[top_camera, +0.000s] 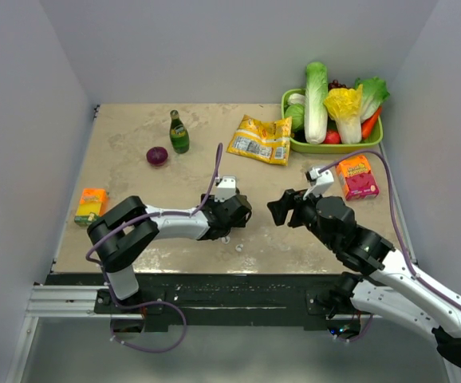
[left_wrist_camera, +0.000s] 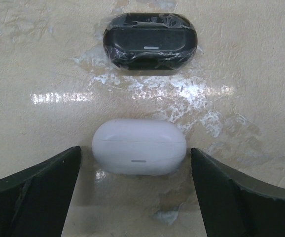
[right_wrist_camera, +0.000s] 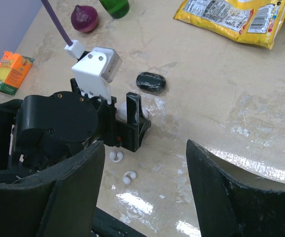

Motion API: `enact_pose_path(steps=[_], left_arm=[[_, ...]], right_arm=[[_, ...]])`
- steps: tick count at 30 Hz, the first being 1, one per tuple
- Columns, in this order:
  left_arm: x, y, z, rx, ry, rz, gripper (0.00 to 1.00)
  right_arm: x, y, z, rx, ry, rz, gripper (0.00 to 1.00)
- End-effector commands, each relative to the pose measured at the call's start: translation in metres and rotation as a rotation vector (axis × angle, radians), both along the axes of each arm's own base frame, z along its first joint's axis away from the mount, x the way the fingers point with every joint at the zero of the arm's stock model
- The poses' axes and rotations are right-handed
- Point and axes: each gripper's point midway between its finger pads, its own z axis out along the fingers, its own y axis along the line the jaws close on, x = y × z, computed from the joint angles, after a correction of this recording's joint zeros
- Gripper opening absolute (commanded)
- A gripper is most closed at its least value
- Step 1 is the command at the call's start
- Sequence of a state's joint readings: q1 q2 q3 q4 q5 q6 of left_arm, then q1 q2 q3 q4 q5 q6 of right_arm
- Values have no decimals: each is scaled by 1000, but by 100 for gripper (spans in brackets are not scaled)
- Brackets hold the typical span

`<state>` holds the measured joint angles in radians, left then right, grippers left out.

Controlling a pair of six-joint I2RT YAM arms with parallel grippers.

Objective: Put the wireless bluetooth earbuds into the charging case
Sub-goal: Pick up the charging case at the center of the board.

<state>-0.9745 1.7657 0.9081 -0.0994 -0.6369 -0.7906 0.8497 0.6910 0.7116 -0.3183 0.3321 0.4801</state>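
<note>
My left pincer (left_wrist_camera: 135, 150) stands wide apart low over the table (left_wrist_camera: 34, 74), a finger on either side of the white charging case (left_wrist_camera: 139, 146) and neither touching it. The case lies flat with its lid closed. A glossy black case (left_wrist_camera: 150, 40) lies beyond it. The two white earbuds (right_wrist_camera: 116, 156) lie loose on the table just beside that pincer, near each other and outside the case. My right pincer (right_wrist_camera: 145, 145) hangs nearby, fingers apart, holding nothing.

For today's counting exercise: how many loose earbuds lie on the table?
2. One earbud lies on the table by the left fingers; the second earbud beside it. Others may be hidden.
</note>
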Motion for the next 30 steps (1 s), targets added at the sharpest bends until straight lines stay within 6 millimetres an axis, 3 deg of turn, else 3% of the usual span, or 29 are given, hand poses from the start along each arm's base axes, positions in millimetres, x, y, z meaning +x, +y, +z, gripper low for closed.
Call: enact_pose_path(steps=[1, 30], left_arm=[[6, -8, 0, -20, 7, -6, 95], [-8, -1, -28, 3, 94, 63, 90]], right_arm=[[2, -6, 7, 22, -17, -37, 70], [4, -7, -4, 8, -7, -51, 70]])
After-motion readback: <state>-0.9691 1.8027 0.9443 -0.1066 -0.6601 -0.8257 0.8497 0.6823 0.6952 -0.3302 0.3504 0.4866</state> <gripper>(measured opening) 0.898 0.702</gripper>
